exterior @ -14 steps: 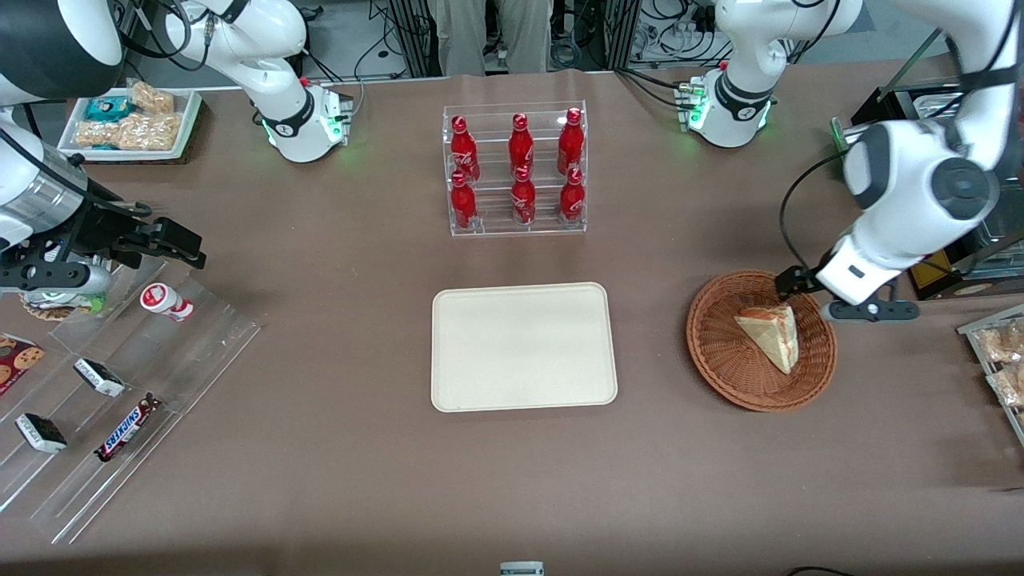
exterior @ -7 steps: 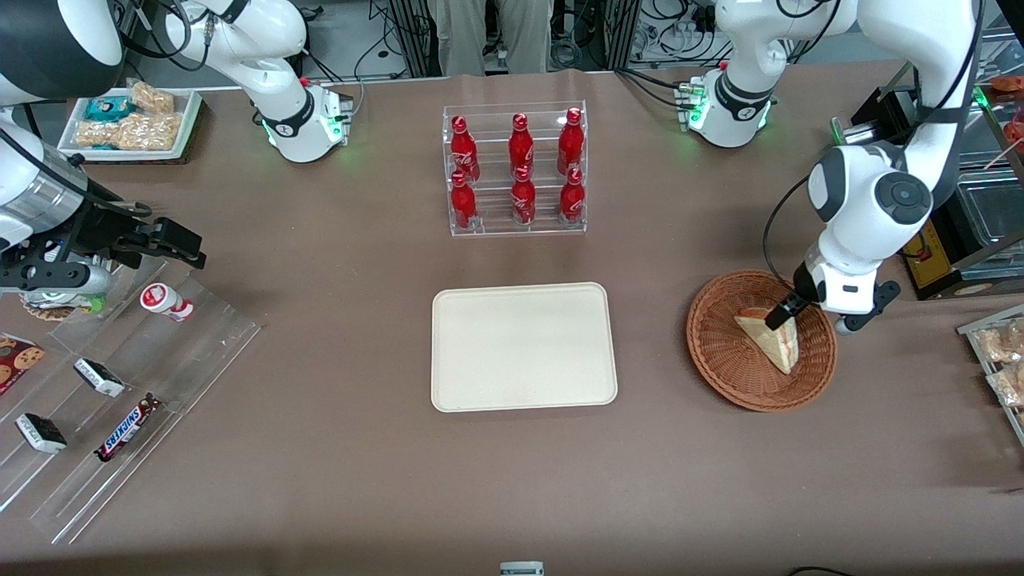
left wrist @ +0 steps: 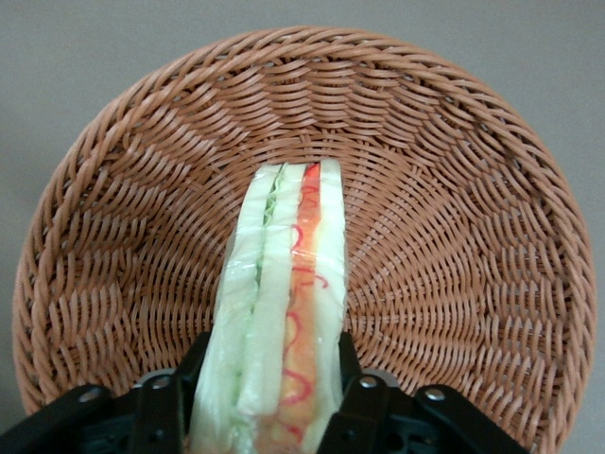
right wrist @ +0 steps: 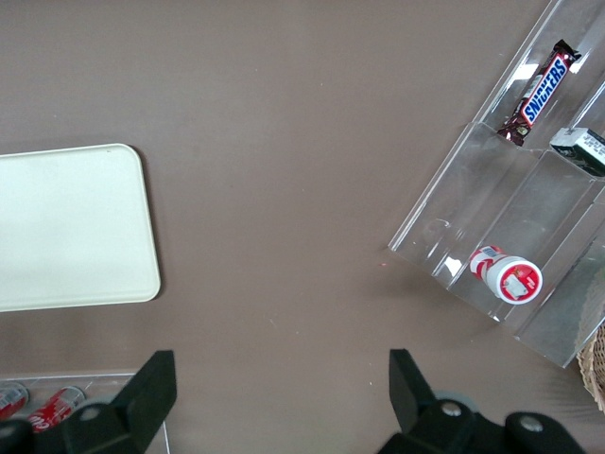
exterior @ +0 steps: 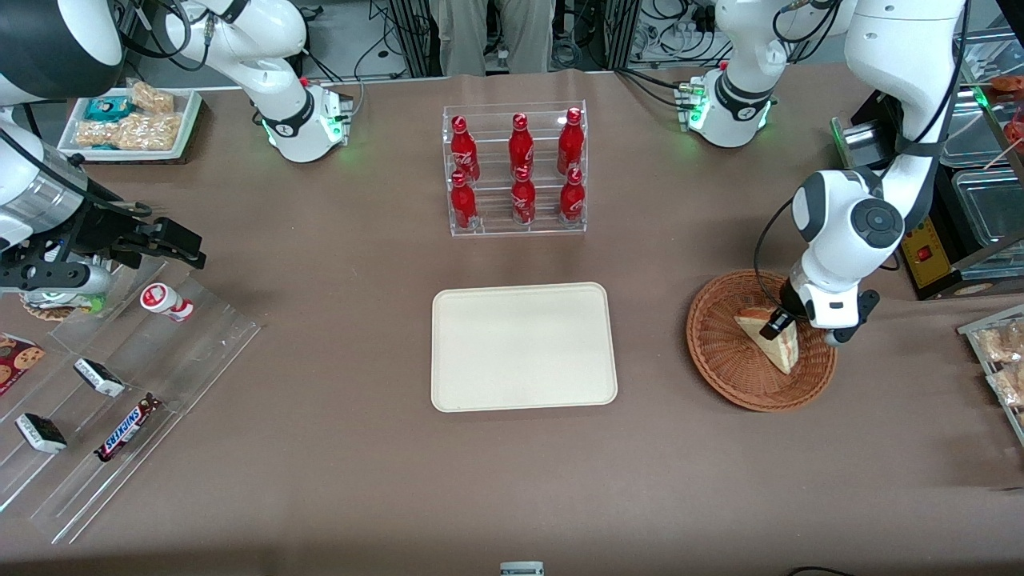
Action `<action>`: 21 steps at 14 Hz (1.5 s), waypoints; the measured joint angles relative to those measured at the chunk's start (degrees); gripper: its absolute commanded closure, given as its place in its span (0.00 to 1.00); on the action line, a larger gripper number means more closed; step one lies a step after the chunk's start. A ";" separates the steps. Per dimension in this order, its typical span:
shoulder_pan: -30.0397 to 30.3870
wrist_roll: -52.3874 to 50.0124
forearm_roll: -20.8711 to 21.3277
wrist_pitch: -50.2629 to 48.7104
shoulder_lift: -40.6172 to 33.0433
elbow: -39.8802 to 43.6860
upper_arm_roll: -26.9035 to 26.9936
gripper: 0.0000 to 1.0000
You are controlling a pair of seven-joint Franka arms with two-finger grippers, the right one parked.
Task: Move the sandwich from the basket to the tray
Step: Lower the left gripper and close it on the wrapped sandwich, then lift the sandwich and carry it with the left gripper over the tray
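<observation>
The sandwich (exterior: 774,346), a pale wedge with red and green filling, lies in the round wicker basket (exterior: 724,356) toward the working arm's end of the table. My left gripper (exterior: 778,324) is down inside the basket, at the sandwich's end farther from the front camera. In the left wrist view its black fingers (left wrist: 346,364) press against both sides of the sandwich (left wrist: 284,284), which still rests on the basket's (left wrist: 454,189) woven floor. The cream tray (exterior: 524,346) lies bare at mid-table, beside the basket.
A clear rack of red bottles (exterior: 518,172) stands farther from the front camera than the tray. Stepped acrylic racks with snacks (exterior: 120,392) lie toward the parked arm's end. Packaged snacks (exterior: 1000,356) and a black box (exterior: 928,260) sit near the basket.
My gripper swung over the basket and came down onto the sandwich, its fingers now on either side of it. The sandwich has not moved.
</observation>
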 measured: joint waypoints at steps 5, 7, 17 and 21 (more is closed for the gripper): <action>-4.89 2.02 1.89 -23.02 -1.30 13.79 -0.74 0.99; -9.92 1.73 1.07 -26.67 -0.28 20.18 -0.93 0.99; -35.14 -0.47 -2.38 -15.04 21.97 41.04 -2.22 0.98; -38.73 -2.61 1.33 -12.67 25.12 41.70 -2.09 0.95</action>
